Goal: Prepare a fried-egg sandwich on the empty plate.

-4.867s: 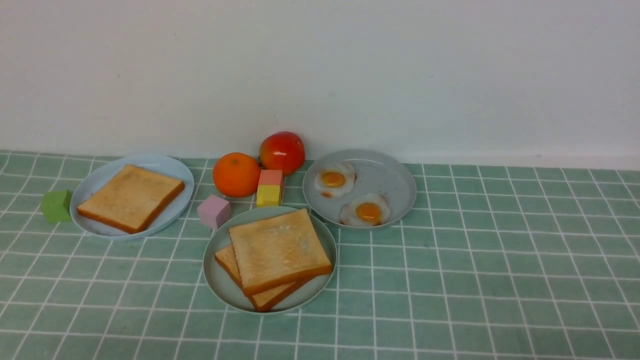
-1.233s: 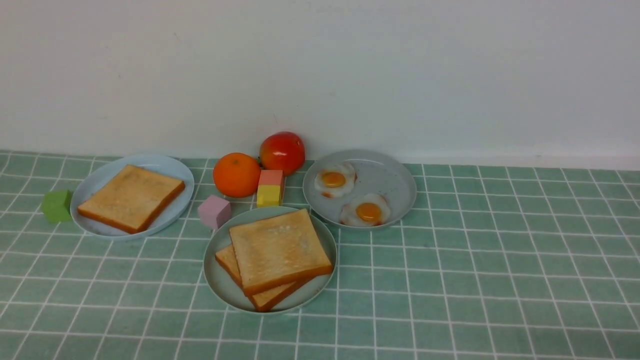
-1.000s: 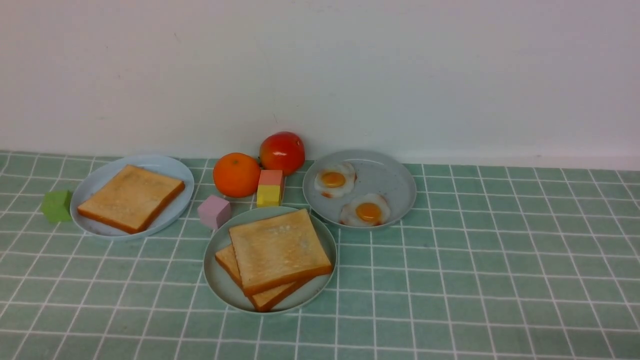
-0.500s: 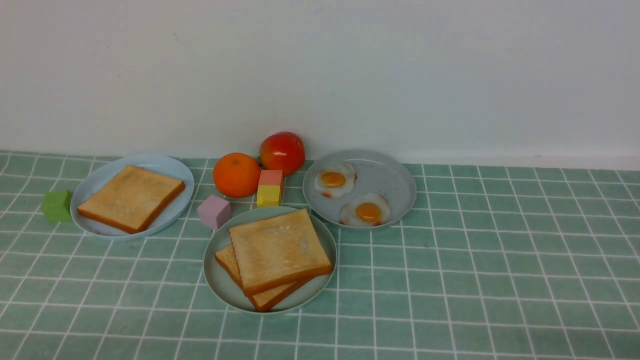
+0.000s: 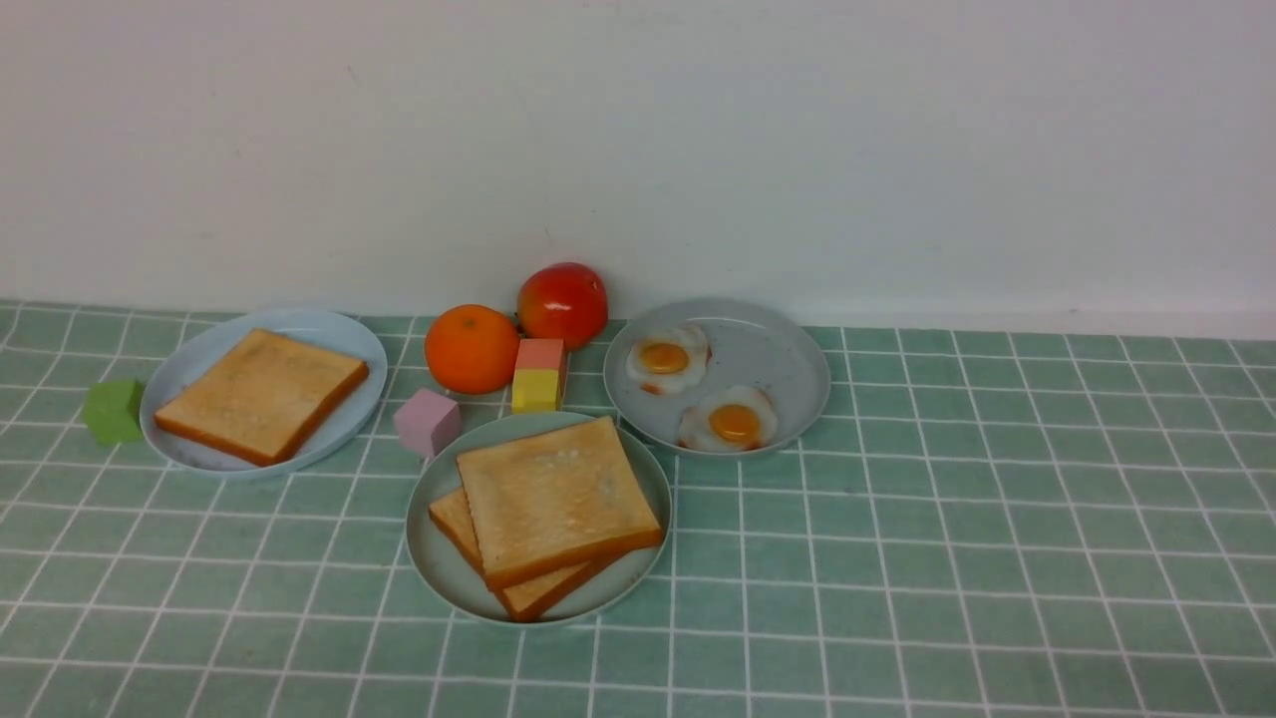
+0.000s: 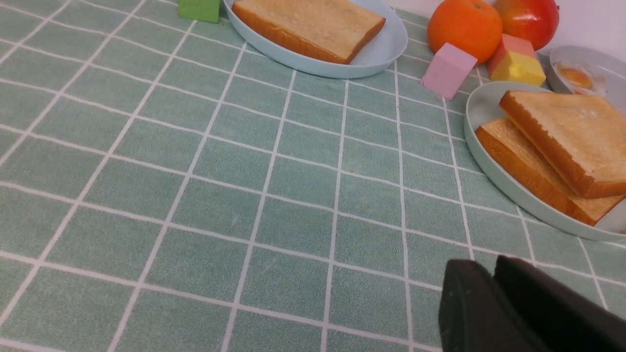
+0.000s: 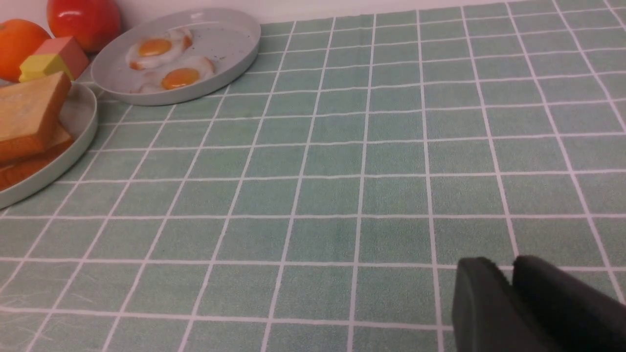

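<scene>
From the front, neither arm shows. The table [image 5: 947,558], under a green checked cloth, meets a white wall at its back edge. The mint-green plate [image 5: 439,568] sits toward the table's front edge, near the middle. It carries the upper toast slice [image 5: 553,499] lying askew on the lower toast slice [image 5: 528,595]; what lies between them is hidden. Behind it to the right, the grey plate [image 5: 778,369] holds two fried eggs [image 5: 666,357], apart from each other. Toward the left edge, the light blue plate [image 5: 189,369] holds a single toast slice [image 5: 261,394], with a green cube [image 5: 112,409] just beside the plate's left rim. Near the back edge stand an orange [image 5: 471,347] and a red fruit [image 5: 562,302]. A pink cube [image 5: 427,421] and a yellow block [image 5: 535,389] are close to the mint-green plate's far rim. In the left wrist view, the left gripper [image 6: 491,269] hangs over bare cloth near the mint-green plate. Its dark fingers are narrow, a thin seam between them, gripping nothing; I cannot tell whether they touch. In the right wrist view, the right gripper [image 7: 511,266] hangs over bare cloth well apart from the plates, likewise narrow with nothing between the fingers, and again I cannot tell whether they meet.
</scene>
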